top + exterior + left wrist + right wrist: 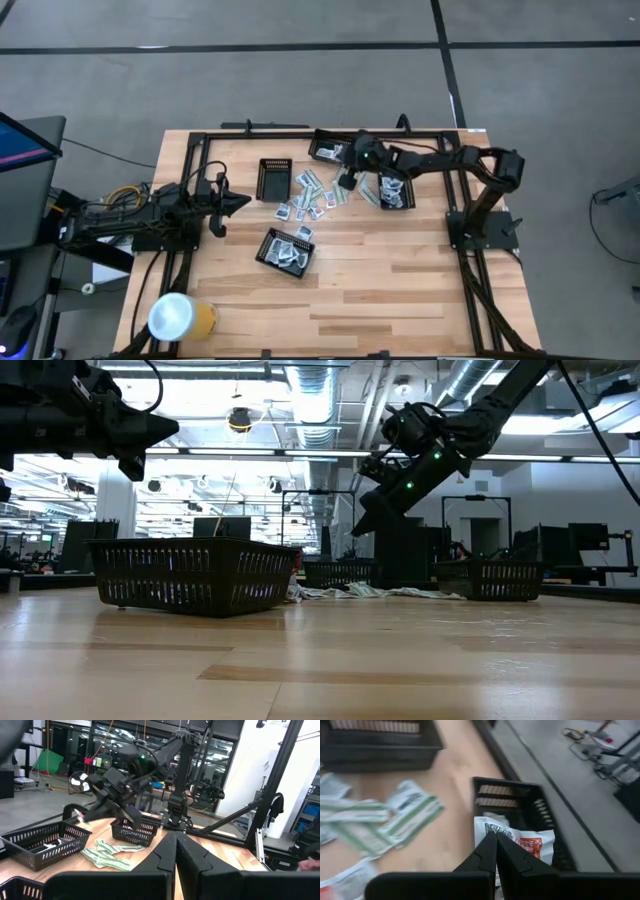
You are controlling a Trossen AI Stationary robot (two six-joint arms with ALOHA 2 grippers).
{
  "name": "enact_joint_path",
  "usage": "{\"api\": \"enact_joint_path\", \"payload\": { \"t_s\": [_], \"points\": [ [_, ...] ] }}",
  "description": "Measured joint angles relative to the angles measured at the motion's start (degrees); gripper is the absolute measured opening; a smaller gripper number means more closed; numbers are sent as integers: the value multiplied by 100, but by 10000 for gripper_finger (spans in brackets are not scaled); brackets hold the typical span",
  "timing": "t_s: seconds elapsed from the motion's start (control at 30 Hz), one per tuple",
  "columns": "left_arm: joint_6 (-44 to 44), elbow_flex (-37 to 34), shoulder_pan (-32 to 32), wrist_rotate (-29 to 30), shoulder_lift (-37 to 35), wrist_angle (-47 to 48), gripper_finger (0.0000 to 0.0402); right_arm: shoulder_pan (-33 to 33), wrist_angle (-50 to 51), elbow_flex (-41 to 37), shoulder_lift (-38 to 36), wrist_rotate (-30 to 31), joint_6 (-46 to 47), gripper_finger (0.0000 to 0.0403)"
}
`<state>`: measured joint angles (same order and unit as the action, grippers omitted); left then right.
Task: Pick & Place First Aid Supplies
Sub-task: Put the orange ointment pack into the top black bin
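Note:
A loose pile of first aid supplies [315, 195], white sachets and green-white strips, lies flat on the wooden table between the black mesh trays. My right gripper [347, 183] hangs above the pile's far right side, shut on a white sachet with a red mark [532, 844]. In the right wrist view a black tray [547, 807] lies behind and below the sachet. My left gripper [238, 203] waits shut at the table's left, touching nothing. My right gripper pinches the white sachet by one edge [482, 826] between its two shut fingers. The fingers slant downward. The sachet sticks out past the fingertips and is lifted clear of the table.
Several black mesh trays stand around the pile: one at the far side [330, 150], one to the left [275, 178], one holding packets to the right [397, 192], one holding packets nearer [285, 250]. A yellow and white cup [180, 318] stands at the near left corner.

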<state>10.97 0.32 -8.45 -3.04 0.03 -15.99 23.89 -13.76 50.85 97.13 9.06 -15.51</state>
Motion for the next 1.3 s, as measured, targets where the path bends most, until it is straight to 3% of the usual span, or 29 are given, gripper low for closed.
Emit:
{"api": "enact_joint_path", "payload": {
  "t_s": [0.1, 0.3, 0.5, 0.93, 1.3],
  "points": [
    [-1, 0, 0, 0, 0, 0, 8, 210, -233, 9, 67, -104, 13, 0],
    [-1, 0, 0, 2, 0, 0, 8, 606, -539, -4, 326, -863, 214, 0],
    [-1, 0, 2, 0, 0, 0, 8, 724, -951, 9, 706, -905, 655, 5],
    [-1, 0, 2, 1, 0, -17, 8, 578, -953, 9, 709, -583, 765, 83],
    [1, 1, 2, 1, 0, -39, 8, -322, -890, 358, 511, -647, 77, 87]
  ]
}}
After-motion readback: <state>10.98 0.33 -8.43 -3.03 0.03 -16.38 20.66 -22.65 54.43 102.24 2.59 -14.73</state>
